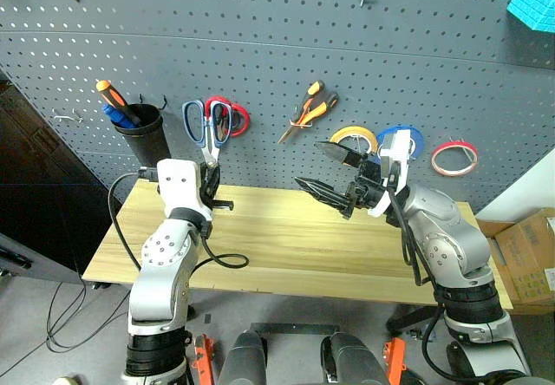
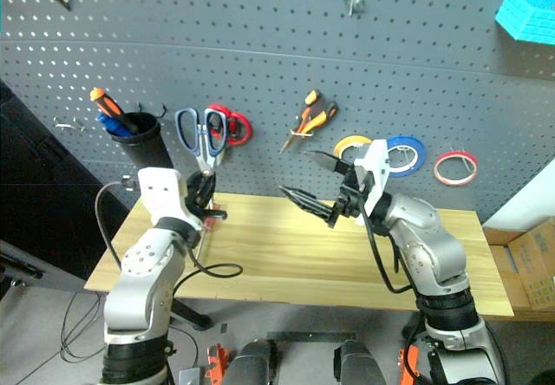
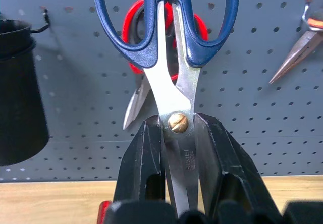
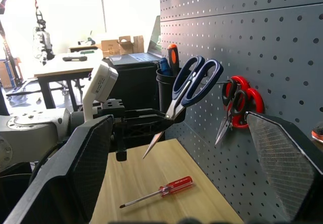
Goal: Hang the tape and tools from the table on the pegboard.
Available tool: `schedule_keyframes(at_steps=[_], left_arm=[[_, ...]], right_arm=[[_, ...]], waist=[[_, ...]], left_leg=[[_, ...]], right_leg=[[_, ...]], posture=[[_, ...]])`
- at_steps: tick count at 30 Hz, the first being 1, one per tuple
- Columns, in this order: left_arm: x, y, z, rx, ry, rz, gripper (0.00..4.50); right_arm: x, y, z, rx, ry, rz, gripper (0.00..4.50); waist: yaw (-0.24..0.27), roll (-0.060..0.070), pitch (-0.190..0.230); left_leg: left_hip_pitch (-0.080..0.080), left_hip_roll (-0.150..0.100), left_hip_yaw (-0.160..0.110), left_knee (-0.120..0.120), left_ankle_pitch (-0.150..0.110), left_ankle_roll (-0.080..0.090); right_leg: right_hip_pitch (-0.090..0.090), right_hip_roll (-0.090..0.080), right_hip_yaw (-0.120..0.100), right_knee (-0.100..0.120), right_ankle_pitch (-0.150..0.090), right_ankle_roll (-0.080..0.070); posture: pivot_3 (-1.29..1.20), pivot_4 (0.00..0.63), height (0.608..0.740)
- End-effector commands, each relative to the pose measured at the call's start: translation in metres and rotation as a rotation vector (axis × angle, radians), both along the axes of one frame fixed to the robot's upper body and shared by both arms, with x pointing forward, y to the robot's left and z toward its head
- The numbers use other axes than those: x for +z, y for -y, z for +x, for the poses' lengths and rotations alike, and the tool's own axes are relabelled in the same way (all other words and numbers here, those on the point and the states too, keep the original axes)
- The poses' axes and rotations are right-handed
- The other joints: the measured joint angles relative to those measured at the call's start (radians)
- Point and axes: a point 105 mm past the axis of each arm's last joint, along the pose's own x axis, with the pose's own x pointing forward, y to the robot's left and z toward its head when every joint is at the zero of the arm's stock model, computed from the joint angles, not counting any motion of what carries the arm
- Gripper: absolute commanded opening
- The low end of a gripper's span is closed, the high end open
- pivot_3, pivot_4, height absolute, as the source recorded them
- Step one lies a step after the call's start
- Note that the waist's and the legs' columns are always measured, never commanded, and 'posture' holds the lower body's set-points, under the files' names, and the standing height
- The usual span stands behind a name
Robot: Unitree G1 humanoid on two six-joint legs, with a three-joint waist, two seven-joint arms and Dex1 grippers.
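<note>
Pinching steel blades, the left gripper (image 3: 179,183) holds blue-handled scissors (image 3: 169,57) upright; right gripper (image 1: 334,177) spread.

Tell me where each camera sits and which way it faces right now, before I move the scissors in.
Head stereo pair: above, looking forward and down at the table and pegboard; both arms show.
Left wrist: along the left gripper, shut on the blue-handled scissors, facing the pegboard.
Right wrist: between the open right gripper fingers, looking along the pegboard toward the left arm.
Shared: the blue-handled scissors, red-handled scissors.
</note>
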Motion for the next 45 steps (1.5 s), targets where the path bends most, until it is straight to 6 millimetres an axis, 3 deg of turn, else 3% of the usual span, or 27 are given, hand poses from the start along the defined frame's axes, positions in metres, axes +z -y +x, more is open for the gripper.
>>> schedule_keyframes(at_steps=[1,8,14,23,24,33,37,41,45], left_arm=[[0.015,0.01,0.003,-0.045,0.057,-0.004,0.51],[0.006,0.014,0.007,-0.062,0.01,-0.033,0.51],[-0.011,0.003,0.027,-0.01,-0.079,-0.042,0.51],[-0.011,0.002,0.037,-0.033,-0.083,-0.011,0.51],[-0.011,0.002,0.037,-0.036,-0.079,-0.016,1.27],[-0.005,0.003,0.038,-0.051,-0.057,-0.016,4.29],[-0.011,0.004,0.033,-0.067,-0.079,-0.009,4.45],[-0.032,0.001,0.022,-0.077,-0.158,0.02,4.45],[-0.069,-0.041,0.002,0.028,-0.317,0.108,4.45]], right_arm=[[0.013,0.002,-0.003,-0.01,0.06,0.017,4.5],[0.013,0.003,-0.003,-0.019,0.058,0.016,4.5],[0.012,0.004,-0.001,-0.025,0.055,0.014,4.5],[0.011,0.004,-0.004,-0.016,0.045,0.012,4.5],[0.011,0.004,-0.004,-0.016,0.044,0.011,4.5],[0.009,0.004,-0.005,-0.015,0.035,0.011,4.5],[0.008,0.004,-0.007,-0.009,0.031,0.008,4.5],[0.005,0.002,-0.012,0.013,0.027,-0.006,4.5],[-0.022,-0.011,-0.02,0.05,0.025,-0.145,4.5]], waist=[[0.0,0.0,0.0],[-0.001,0.0,0.0],[0.0,0.0,0.0],[-0.002,0.0,0.0],[-0.002,0.0,0.0],[-0.002,0.0,0.0],[-0.002,0.0,0.0],[-0.004,0.0,0.0],[-0.015,0.001,0.001]], left_leg=[[0.0,0.0,0.0,0.0,0.0,0.0],[0.0,0.0,0.0,0.0,0.0,0.0],[0.003,0.0,0.0,0.002,0.0,0.0],[0.011,0.0,0.001,0.001,0.0,0.0],[0.011,0.0,0.001,0.001,0.0,0.0],[0.012,0.0,0.001,0.001,0.0,0.0],[0.012,0.0,0.001,0.001,0.0,0.0],[0.012,0.0,0.001,0.0,0.0,0.0],[0.013,0.001,0.001,-0.001,0.0,0.0]], right_leg=[[0.0,0.0,0.0,0.0,0.0,0.0],[0.0,0.0,0.0,0.001,0.0,0.0],[0.003,0.0,0.0,0.001,0.001,0.0],[0.011,0.0,0.001,0.0,-0.001,-0.003],[0.011,0.0,0.001,0.0,-0.002,-0.003],[0.012,0.0,0.001,0.0,-0.002,-0.004],[0.012,0.0,0.001,0.0,-0.002,-0.004],[0.012,0.0,0.001,-0.001,-0.003,-0.005],[0.012,0.0,0.001,-0.001,-0.003,-0.006]], posture=[[0.09,0.08,0.74],[0.09,0.087,0.74],[0.08,0.091,0.74],[0.08,0.095,0.74],[0.08,0.095,0.74],[0.08,0.105,0.74],[0.08,0.11,0.74],[0.08,0.12,0.74],[0.08,0.136,0.74]])
